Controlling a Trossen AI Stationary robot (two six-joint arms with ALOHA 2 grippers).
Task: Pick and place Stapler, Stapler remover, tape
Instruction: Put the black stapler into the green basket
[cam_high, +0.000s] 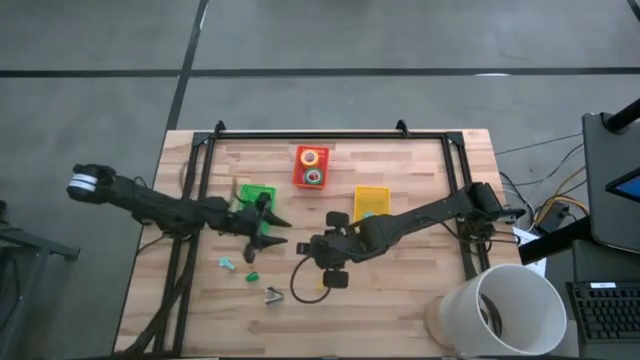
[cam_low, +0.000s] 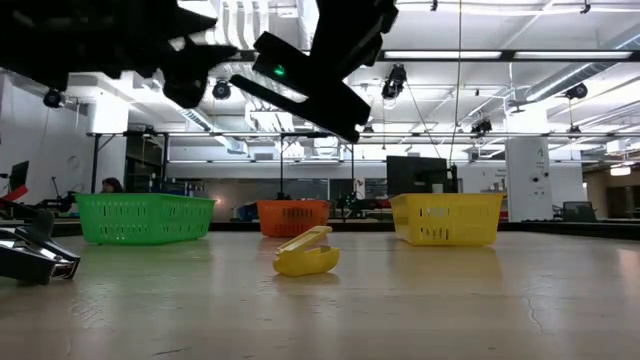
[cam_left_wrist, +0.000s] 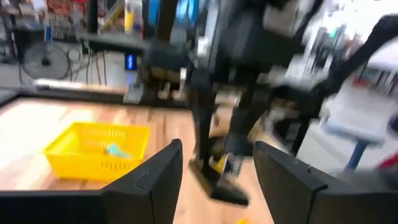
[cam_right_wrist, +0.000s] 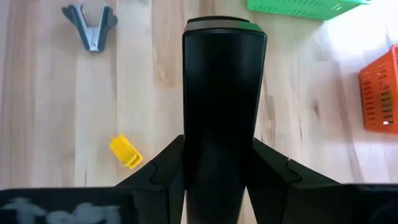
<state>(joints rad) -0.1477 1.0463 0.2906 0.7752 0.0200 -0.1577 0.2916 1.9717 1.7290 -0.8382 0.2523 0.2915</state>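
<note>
My right gripper (cam_high: 322, 250) hangs over the table's middle, shut on the black oblong stapler (cam_right_wrist: 222, 93). Just to its left, my left gripper (cam_left_wrist: 217, 177) stands open and level with nothing between its fingers; it faces the right gripper and is near the green basket (cam_high: 258, 195). Two tape rolls (cam_high: 312, 166) lie in the red-orange basket (cam_high: 298, 180). A yellow staple remover (cam_low: 306, 255) and a grey one (cam_right_wrist: 92, 25) rest on the wood. A teal piece (cam_left_wrist: 115, 149) lies in the yellow basket (cam_left_wrist: 93, 163). My right gripper pinches the stapler between its two fingers (cam_right_wrist: 163, 167), one on each long side (cam_right_wrist: 189, 149), toward the end nearest the wrist. The fingers slant down from the table's right and lie along the stapler. The stapler is lifted clear of the wood.
Three baskets stand toward the far side: green, red-orange and yellow (cam_high: 370, 202). Small teal (cam_high: 228, 263), green (cam_high: 252, 275) and silver (cam_high: 272, 294) pieces lie near the front left. A white bucket (cam_high: 505, 305) stands at the front right corner. A black frame edges the table.
</note>
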